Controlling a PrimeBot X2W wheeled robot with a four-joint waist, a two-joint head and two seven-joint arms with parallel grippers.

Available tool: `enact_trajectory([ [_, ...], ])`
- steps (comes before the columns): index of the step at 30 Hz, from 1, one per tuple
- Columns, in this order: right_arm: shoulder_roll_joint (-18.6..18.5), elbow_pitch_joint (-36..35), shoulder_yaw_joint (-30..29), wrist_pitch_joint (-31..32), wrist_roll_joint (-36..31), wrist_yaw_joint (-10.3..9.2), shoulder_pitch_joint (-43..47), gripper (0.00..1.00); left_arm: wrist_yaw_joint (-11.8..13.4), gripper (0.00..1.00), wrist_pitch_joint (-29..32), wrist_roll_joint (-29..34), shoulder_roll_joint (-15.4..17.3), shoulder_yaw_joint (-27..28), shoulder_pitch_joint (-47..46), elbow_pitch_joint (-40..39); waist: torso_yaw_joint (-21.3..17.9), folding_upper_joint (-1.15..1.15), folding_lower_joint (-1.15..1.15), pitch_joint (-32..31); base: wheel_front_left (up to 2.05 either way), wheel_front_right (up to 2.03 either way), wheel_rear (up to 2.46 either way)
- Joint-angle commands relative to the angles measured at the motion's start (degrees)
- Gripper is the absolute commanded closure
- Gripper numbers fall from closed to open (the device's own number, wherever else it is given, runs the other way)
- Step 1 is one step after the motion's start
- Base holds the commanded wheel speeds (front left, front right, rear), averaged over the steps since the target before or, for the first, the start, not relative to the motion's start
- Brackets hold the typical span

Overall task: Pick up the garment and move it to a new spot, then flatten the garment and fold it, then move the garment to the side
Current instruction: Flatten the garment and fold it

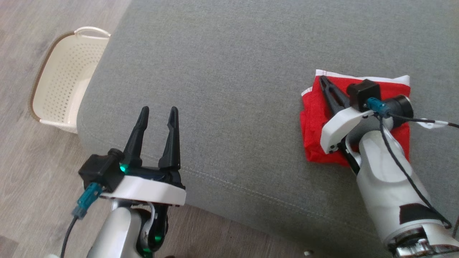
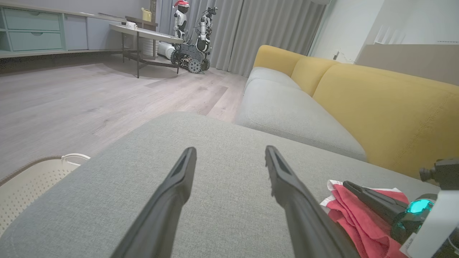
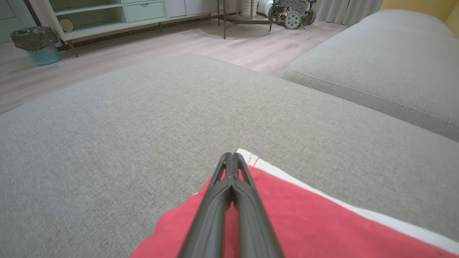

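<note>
A folded red garment [image 1: 315, 118] with a white hem lies on the woven grey sofa cushion [image 1: 233, 71], beneath the right gripper [image 1: 322, 79], whose slim dark fingers are clenched together. The left gripper [image 1: 159, 109], fingers released, hovers well apart, a perforated cream basket [image 1: 61, 79] beyond.

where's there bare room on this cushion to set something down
Most of the cushion is bare: the wide stretch between the open left claw and the red garment, and all along its far side. It is crowded at the right, where the shut right claw lies over the garment.
</note>
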Motion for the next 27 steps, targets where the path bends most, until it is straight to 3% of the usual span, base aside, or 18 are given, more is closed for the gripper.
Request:
enact_trajectory([
  [1, 1.0, -1.3, 1.4, -0.3, -0.4, 0.19, -1.2, 1.00, 0.6, 0.00, -0.7, -0.2, 0.4, 1.8, -1.9, -1.9, 0.1, 0.00, 0.00, -0.1, 0.00, 0.00, 0.00],
  [6, 1.7, -1.0, 1.2, -1.6, 1.9, 0.19, -2.5, 1.00, 0.9, 0.00, -0.7, 0.1, 0.4, 3.0, -1.8, -1.9, -1.6, 0.00, 0.00, -1.5, 0.00, 0.00, 0.00],
  [11, 2.1, -5.4, -0.4, -2.6, 4.3, 0.19, -0.3, 1.00, 0.4, 0.00, -0.7, 1.2, 0.4, 5.1, -2.0, -2.0, -5.4, 0.00, 0.00, -4.8, 0.00, 0.00, 0.00],
  [17, 2.2, -18.4, -4.2, -2.8, 7.0, 0.19, 7.9, 1.00, -0.1, 0.00, -0.7, 1.4, 0.4, 7.7, -2.1, -3.2, -10.1, 0.00, 0.00, -7.8, 0.00, 0.00, 0.00],
  [27, 1.5, -38.7, -10.4, -2.8, 4.7, 0.19, 20.8, 1.00, -0.6, 0.00, -0.7, 1.5, 0.4, 10.2, -1.6, -4.0, -16.5, 0.00, 0.00, -9.9, 0.00, 0.00, 0.00],
])
